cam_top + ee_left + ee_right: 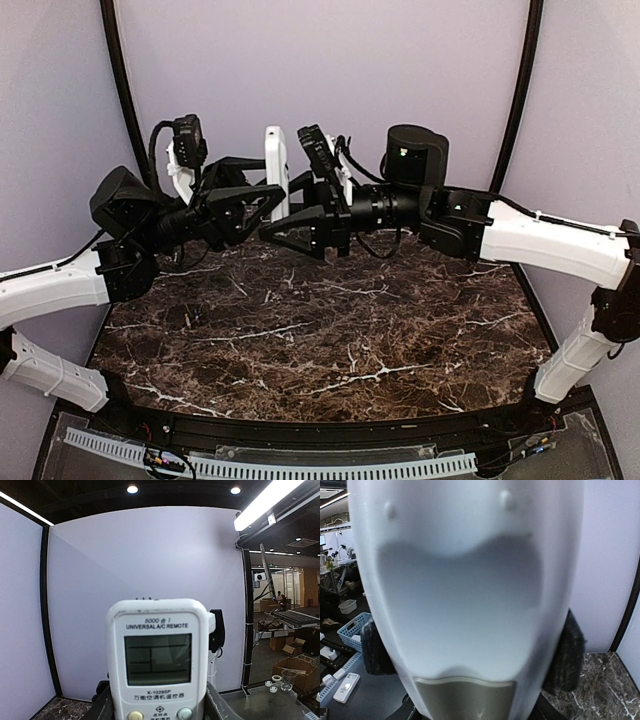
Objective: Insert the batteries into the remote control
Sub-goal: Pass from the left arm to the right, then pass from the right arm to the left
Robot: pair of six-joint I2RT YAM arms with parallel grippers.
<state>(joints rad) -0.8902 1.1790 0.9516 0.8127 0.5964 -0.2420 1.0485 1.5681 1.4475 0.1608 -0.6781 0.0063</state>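
Above the rear of the dark marble table [330, 330], the remote control [277, 168] stands upright in the air between the two arms, clear of the surface. Its face is turned to the left wrist camera and shows the grey screen [157, 659], the lettering "UNIVERSAL A/C REMOTE" and two round buttons [185, 713] at the lower edge of that view. Its plain white back fills the right wrist view, with a grey-beige panel [465, 697] low on the body.

Left gripper [157, 707]: clenched on the lower part of the remote control, one dark finger against each side edge.

Right gripper [470, 652]: reaches in from the opposite side. Its ribbed pads [375, 650] sit close against both edges of the casing. Whether they press on it cannot be told, as the body hides the contact lines.

Behind the arms stands a pale purple backdrop [320, 70] with black corner posts.
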